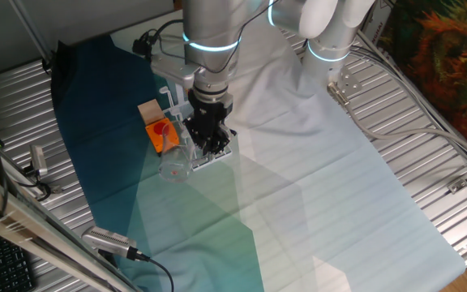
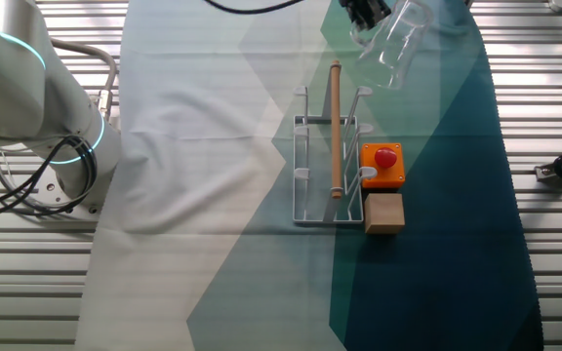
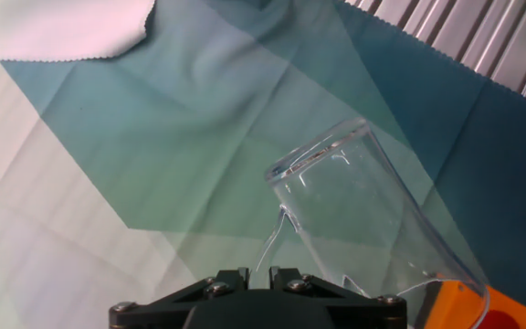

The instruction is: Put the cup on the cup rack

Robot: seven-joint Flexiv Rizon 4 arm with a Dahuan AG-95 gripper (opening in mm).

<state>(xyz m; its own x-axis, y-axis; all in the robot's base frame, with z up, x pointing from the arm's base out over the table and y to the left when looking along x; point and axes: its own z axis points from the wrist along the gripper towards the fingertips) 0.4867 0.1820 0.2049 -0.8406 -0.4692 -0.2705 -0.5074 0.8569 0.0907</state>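
1. The cup (image 2: 394, 47) hangs tilted in the air, held by the gripper (image 2: 369, 14), above the cloth (image 2: 213, 146) on the tabletop (image 2: 47, 283).
2. The fingers (image 3: 245, 279) are clamped on the cup's handle in the hand view.
3. The cup rack (image 2: 326, 156) stands on the cloth, apart from the cup, with a wooden rod (image 2: 336, 127) across it.
4. An orange box (image 2: 382, 164) and a brown block (image 2: 384, 213) sit just beside the rack.

One cup (image 2: 393, 47), one cup rack (image 2: 325, 166), one orange box (image 2: 382, 164), one wooden block (image 2: 383, 213).
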